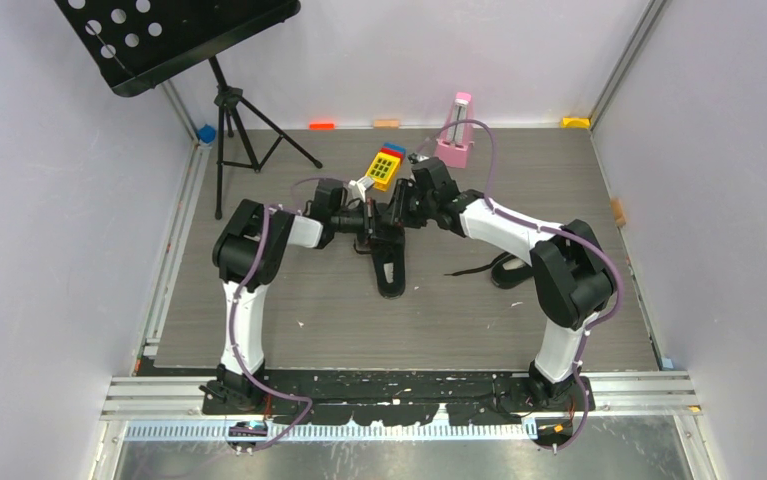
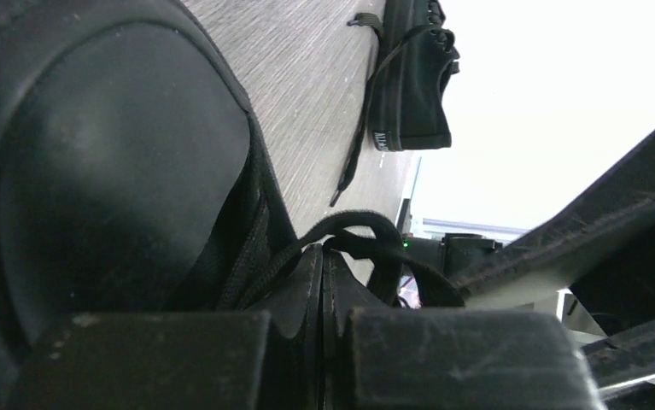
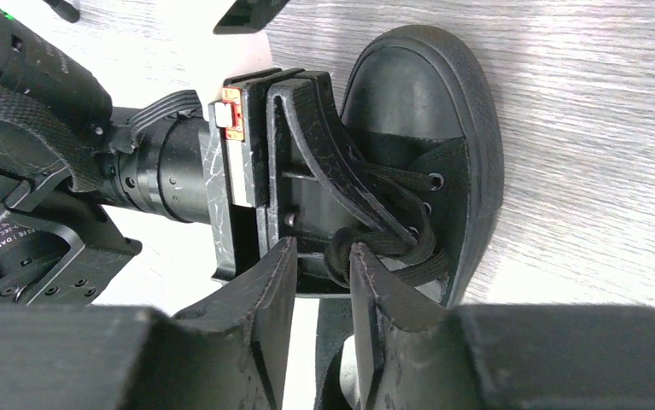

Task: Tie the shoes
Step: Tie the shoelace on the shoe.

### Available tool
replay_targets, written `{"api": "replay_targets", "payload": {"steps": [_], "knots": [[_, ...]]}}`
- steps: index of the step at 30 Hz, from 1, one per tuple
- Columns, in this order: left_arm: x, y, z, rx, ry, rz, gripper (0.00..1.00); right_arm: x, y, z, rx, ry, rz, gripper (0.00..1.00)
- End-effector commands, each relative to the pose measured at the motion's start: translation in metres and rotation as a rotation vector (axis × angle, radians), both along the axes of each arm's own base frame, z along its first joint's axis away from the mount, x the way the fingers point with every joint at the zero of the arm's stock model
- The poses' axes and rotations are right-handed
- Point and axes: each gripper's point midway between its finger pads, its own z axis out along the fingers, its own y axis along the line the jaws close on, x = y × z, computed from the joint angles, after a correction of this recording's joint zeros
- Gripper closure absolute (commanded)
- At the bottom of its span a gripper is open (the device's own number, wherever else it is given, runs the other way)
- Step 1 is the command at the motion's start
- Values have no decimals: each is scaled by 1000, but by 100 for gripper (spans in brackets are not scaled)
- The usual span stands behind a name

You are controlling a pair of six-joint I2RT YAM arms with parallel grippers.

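Note:
One black shoe (image 1: 391, 268) lies mid-table with its toe towards the back, and both grippers meet over its laces. In the left wrist view its toe cap (image 2: 119, 171) fills the left side. My left gripper (image 1: 372, 232) (image 2: 322, 249) is shut, with a black lace (image 2: 366, 229) pinched at its tips. In the right wrist view the shoe (image 3: 409, 85) lies ahead. My right gripper (image 1: 396, 222) (image 3: 324, 246) is open, with a lace loop (image 3: 392, 246) at its fingertips. The second shoe (image 1: 512, 268) (image 2: 413, 77) lies by the right arm, its lace (image 1: 469, 270) trailing left.
A black music stand (image 1: 174, 35) on a tripod (image 1: 234, 130) stands at the back left. A pink metronome (image 1: 456, 130) and a yellow toy block (image 1: 386, 165) sit at the back, behind the grippers. Small coloured blocks (image 1: 321, 126) line the back wall.

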Motion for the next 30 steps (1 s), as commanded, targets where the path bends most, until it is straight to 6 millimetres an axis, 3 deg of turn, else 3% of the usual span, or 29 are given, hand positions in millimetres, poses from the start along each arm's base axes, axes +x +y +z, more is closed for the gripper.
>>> {"api": "replay_targets", "payload": {"steps": [1, 8, 16, 20, 30], "knots": [[-2, -5, 4, -65, -2, -21, 100, 5, -2, 32, -10, -76, -3, 61], [-2, -5, 2, -60, 5, -24, 100, 5, -7, 44, -30, -98, 2, 35], [-3, -3, -4, -29, 11, -24, 100, 7, -14, 57, -20, -116, 3, 30], [-3, -3, -5, -25, 11, -25, 100, 8, -21, 60, -7, -112, -8, 30], [-1, -3, 0, -23, 4, -27, 100, 11, -64, 40, 63, -63, -101, 49]]}}
